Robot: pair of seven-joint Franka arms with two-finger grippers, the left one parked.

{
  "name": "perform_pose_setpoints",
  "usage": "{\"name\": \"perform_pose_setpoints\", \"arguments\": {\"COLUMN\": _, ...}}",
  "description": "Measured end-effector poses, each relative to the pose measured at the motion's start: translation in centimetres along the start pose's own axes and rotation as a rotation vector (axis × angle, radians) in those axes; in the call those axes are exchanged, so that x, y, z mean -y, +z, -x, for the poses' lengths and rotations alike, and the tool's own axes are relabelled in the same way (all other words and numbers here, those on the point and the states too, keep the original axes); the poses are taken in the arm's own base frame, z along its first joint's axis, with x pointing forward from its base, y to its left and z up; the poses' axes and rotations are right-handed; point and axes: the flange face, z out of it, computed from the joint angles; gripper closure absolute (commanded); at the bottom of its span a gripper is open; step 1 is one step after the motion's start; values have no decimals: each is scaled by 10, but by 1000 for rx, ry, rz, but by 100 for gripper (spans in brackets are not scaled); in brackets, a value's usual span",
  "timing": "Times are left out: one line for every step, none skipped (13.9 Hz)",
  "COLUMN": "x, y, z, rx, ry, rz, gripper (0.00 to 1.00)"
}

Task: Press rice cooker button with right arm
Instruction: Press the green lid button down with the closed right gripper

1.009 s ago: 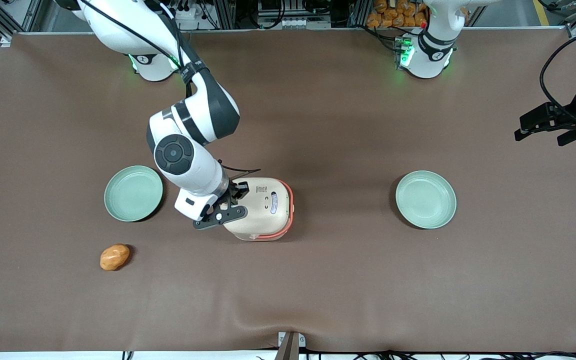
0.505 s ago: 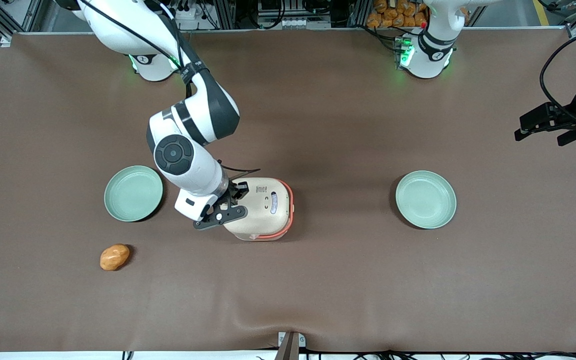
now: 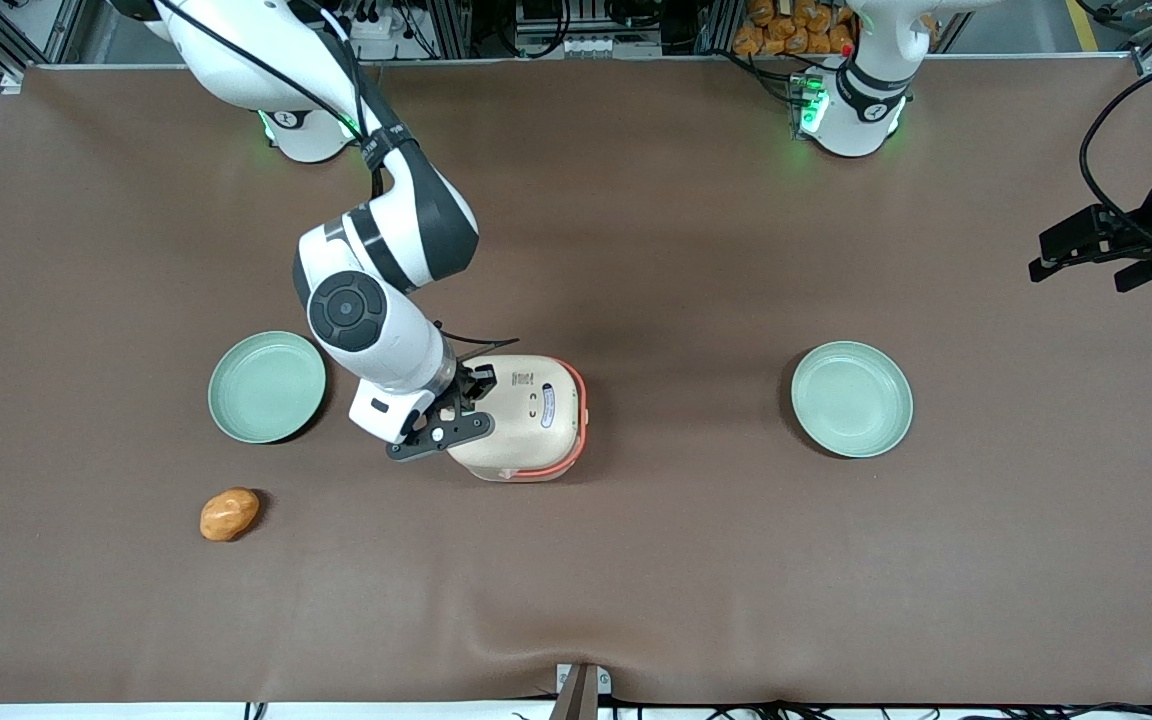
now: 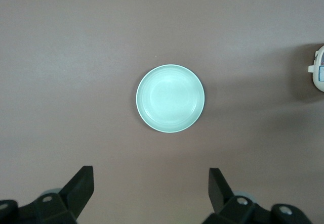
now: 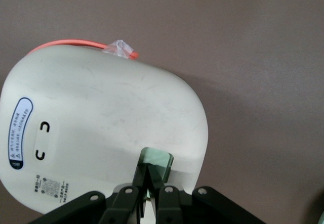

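The rice cooker (image 3: 526, 415) stands near the table's middle, its cream lid closed and a coral-red band (image 3: 581, 410) round the rim. In the right wrist view the lid (image 5: 101, 128) fills much of the frame, with a small green button (image 5: 161, 159) near its edge. My right arm (image 3: 376, 320) reaches down over the cooker's edge nearest the working arm's end. The gripper (image 5: 147, 169) is shut, its two fingertips pressed together and resting on the green button. In the front view the gripper (image 3: 456, 405) sits on the lid's edge.
Two pale green plates lie on the brown cloth: one (image 3: 267, 387) beside my arm, one (image 3: 851, 398) toward the parked arm's end, also in the left wrist view (image 4: 170, 98). An orange bread-like lump (image 3: 229, 513) lies nearer the front camera than the first plate.
The right arm has stayed in place. The cooker has not moved and its lid stays closed.
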Motion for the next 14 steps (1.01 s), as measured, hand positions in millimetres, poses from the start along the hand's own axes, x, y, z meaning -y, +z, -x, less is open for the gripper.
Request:
{"name": "perform_pose_setpoints", "arguments": {"x": 0, "y": 0, "z": 0, "rx": -1, "ry": 0, "rz": -1, "gripper": 89}}
{"name": "perform_pose_setpoints", "arguments": {"x": 1, "y": 0, "z": 0, "rx": 0, "ry": 0, "rz": -1, "gripper": 89}}
{"name": "perform_pose_setpoints", "arguments": {"x": 1, "y": 0, "z": 0, "rx": -1, "ry": 0, "rz": -2, "gripper": 89}}
{"name": "perform_pose_setpoints", "arguments": {"x": 1, "y": 0, "z": 0, "rx": -1, "ry": 2, "rz": -5, "gripper": 89}}
{"name": "perform_pose_setpoints", "arguments": {"x": 0, "y": 0, "z": 0, "rx": 0, "ry": 6, "rz": -11, "gripper": 89}}
{"name": "perform_pose_setpoints", "arguments": {"x": -1, "y": -1, "z": 0, "rx": 0, "ry": 11, "rz": -16, "gripper": 89}}
{"name": "perform_pose_setpoints", "arguments": {"x": -1, "y": -2, "z": -1, "rx": -1, "ry": 15, "rz": -21, "gripper": 89}}
{"name": "perform_pose_setpoints", "arguments": {"x": -2, "y": -4, "z": -1, "rx": 0, "ry": 18, "rz": -25, "gripper": 89}}
{"name": "perform_pose_setpoints", "arguments": {"x": -1, "y": -7, "z": -1, "rx": 0, "ry": 18, "rz": -28, "gripper": 89}}
{"name": "perform_pose_setpoints", "arguments": {"x": 1, "y": -12, "z": -1, "rx": 0, "ry": 17, "rz": -33, "gripper": 88}}
{"name": "perform_pose_setpoints", "arguments": {"x": 3, "y": -17, "z": -2, "rx": -1, "ry": 14, "rz": -36, "gripper": 88}}
{"name": "perform_pose_setpoints", "arguments": {"x": 4, "y": -22, "z": -3, "rx": -4, "ry": 12, "rz": -38, "gripper": 86}}
{"name": "perform_pose_setpoints", "arguments": {"x": 5, "y": -29, "z": -3, "rx": -7, "ry": 10, "rz": -41, "gripper": 85}}
{"name": "perform_pose_setpoints", "arguments": {"x": 7, "y": -36, "z": -3, "rx": -11, "ry": 7, "rz": -44, "gripper": 84}}
